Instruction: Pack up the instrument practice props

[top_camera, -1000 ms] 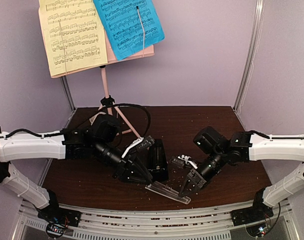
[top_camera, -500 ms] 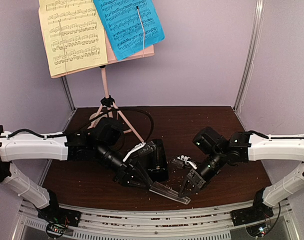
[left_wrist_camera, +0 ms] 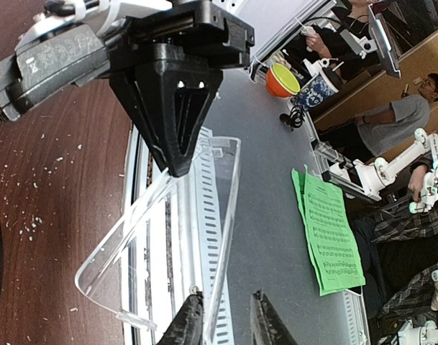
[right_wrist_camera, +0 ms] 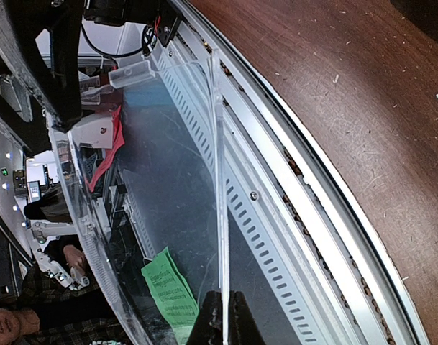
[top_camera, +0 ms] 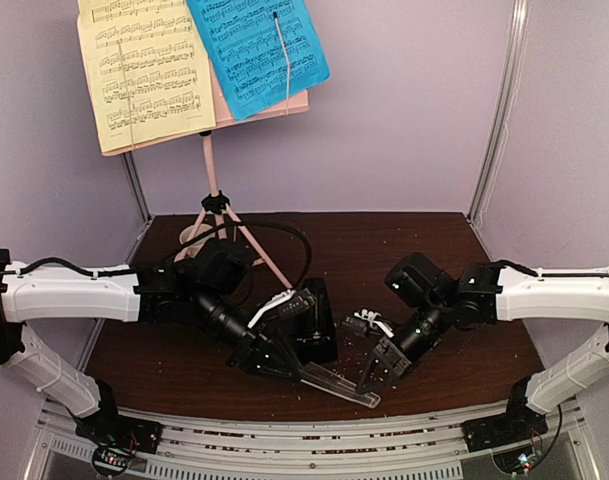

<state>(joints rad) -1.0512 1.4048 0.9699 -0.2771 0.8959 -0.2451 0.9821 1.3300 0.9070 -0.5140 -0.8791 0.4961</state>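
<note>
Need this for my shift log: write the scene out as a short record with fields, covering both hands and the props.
left hand: open, one finger on each side of the clear cover's wall
right hand: shut on the cover's opposite edge
clear cover: off the metronome, spanning between the two hands
metronome: black, uncovered, on the table just behind the cover
music stand: upright at back left
pages: yellow page and blue page, both on the stand

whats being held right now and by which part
The clear cover, pinched by one thin end wall in the right gripper. The left gripper straddles the opposite edge, not yet clamped.
</note>
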